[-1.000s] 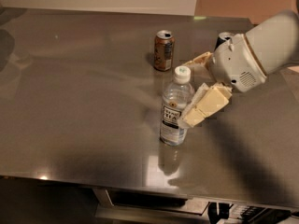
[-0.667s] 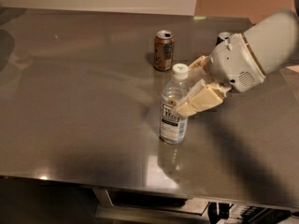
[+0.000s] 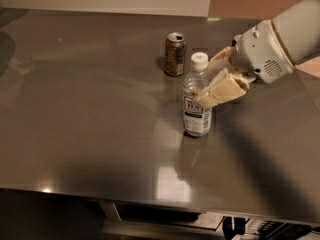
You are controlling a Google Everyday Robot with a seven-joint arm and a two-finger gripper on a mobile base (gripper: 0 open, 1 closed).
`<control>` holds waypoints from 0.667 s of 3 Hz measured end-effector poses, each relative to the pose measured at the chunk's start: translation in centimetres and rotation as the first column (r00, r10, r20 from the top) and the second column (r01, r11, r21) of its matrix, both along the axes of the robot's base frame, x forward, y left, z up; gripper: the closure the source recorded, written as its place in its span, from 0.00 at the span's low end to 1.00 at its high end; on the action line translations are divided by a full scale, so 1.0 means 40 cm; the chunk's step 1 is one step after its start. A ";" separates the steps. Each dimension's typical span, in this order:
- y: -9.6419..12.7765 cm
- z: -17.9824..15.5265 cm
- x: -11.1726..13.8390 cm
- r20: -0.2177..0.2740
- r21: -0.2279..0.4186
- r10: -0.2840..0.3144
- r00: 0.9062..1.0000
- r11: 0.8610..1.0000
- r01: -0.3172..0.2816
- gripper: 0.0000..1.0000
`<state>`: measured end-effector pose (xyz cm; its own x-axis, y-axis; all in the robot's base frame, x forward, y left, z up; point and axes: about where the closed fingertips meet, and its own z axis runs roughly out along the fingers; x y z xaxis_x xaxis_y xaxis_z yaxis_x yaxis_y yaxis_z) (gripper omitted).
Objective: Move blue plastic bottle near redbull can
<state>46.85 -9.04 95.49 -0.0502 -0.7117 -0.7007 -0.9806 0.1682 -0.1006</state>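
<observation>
The blue plastic bottle (image 3: 196,100), clear with a white cap and a black-and-white label, stands upright near the middle of the steel table (image 3: 85,114). My gripper (image 3: 207,82) reaches in from the right and is shut on the bottle's upper body. One tan finger (image 3: 222,90) lies across its front and the other (image 3: 221,57) sits behind it. The redbull can is hidden behind my white wrist (image 3: 262,54).
A brown-orange can (image 3: 175,54) with an open top stands just behind and left of the bottle. The table's front edge runs along the bottom, with dark equipment below it. A pale wall rises behind the table's far edge.
The fingers have closed around the bottle. The bottle has shifted to the right and farther back, toward the brown can's right side, with the gripper.
</observation>
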 end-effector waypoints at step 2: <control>-0.170 0.028 0.168 -0.002 -0.009 -0.220 0.976 0.975 0.220 1.00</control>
<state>53.58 -15.84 96.61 -0.2084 -0.6891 -0.6941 -0.9200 0.3789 -0.0999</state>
